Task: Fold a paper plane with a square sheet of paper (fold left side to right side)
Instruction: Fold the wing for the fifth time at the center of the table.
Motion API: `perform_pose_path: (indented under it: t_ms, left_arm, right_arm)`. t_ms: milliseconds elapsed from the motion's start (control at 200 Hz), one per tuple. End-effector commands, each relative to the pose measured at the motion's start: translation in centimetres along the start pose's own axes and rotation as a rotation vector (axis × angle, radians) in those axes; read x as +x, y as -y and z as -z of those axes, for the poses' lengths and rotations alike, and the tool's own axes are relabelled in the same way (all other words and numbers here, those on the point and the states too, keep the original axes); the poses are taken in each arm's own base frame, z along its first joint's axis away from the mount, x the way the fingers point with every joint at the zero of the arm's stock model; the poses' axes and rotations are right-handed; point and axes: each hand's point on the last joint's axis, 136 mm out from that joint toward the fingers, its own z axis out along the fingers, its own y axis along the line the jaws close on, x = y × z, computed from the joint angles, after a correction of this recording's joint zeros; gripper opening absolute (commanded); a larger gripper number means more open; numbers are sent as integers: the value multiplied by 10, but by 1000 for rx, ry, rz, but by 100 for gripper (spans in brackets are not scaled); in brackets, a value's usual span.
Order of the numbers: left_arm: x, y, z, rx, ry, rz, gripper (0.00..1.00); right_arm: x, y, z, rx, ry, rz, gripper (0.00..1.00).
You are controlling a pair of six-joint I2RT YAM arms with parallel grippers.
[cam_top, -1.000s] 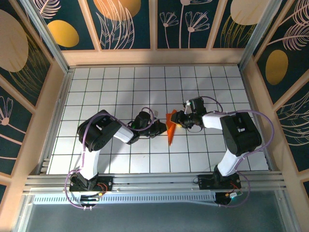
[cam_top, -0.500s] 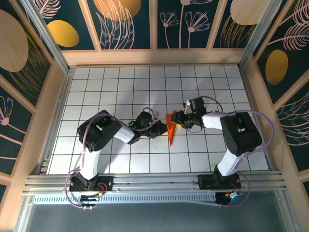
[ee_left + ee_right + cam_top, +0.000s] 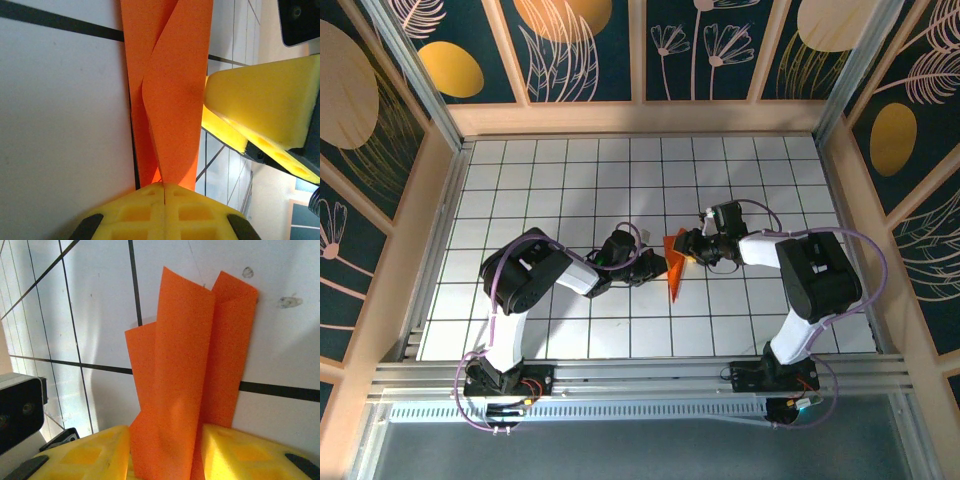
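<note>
The orange sheet of paper (image 3: 673, 268) lies mid-table, folded into a narrow pointed paper plane shape with its tip toward the near edge. My left gripper (image 3: 658, 266) comes in from the left and is shut on the paper's edge. In the left wrist view its yellow pads (image 3: 164, 186) meet where the creased layers (image 3: 175, 95) converge. My right gripper (image 3: 684, 247) reaches in from the right. Its yellow pads (image 3: 165, 435) press on both sides of a raised, slightly buckled fold of the paper (image 3: 185, 355). A right fingertip (image 3: 260, 95) touches the paper's far edge.
The white gridded table (image 3: 550, 180) is ringed by wooden walls (image 3: 640, 118). A metal rail (image 3: 640, 375) with both arm bases runs along the near edge. The two wrists sit close together over the paper.
The left gripper has crept slightly right, toward the paper. The right gripper's jaws have narrowed a touch. The paper stays in place.
</note>
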Motion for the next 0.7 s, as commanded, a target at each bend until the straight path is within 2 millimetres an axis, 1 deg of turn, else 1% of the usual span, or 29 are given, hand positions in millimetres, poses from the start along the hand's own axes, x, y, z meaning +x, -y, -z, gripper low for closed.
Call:
perform_pose_path:
  t_ms: [0, 130, 360, 460, 545, 696]
  left_arm:
    - [5, -36, -2, -137, 5, 26, 0]
    - [6, -40, -3, -150, 5, 30, 0]
    - [6, -42, -3, -162, 6, 34, 0]
    - [7, -43, -3, -164, 6, 35, 0]
    - [7, -44, -3, -167, 5, 37, 0]
    - [7, -44, -2, -167, 6, 38, 0]
  right_arm:
    - [-4, -8, 2, -12, 28, 25, 41]
    - [-5, -10, 3, -16, 32, 26, 40]
    - [-6, -6, 7, 11, 44, 26, 40]
    - [-10, -6, 12, 21, 60, 34, 41]
    - [-13, -7, 18, 18, 73, 37, 44]
    - [-20, -8, 28, 19, 97, 44, 44]
